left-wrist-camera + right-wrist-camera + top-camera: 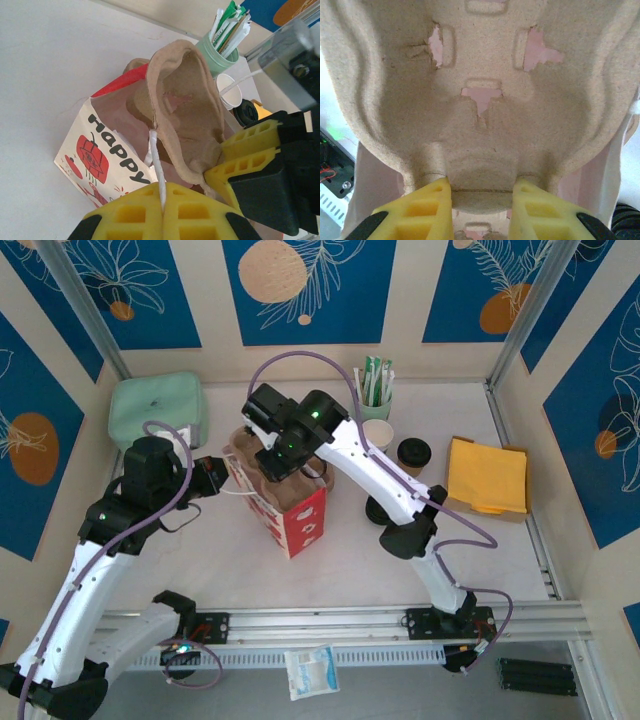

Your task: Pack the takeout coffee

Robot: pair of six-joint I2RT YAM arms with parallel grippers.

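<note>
Your right pincer (pixel 482 192) is clamped on the carrier (pixel 480 100) rim, with the tray roughly flat in the bag (pixel 300 520) mouth. Left pincer (pixel 162 192) pinches the bag's handle (pixel 155 155). The coffee (pixel 413 454) stands upright, well off to the right pincer's right, so the right arm's nearer.
</note>
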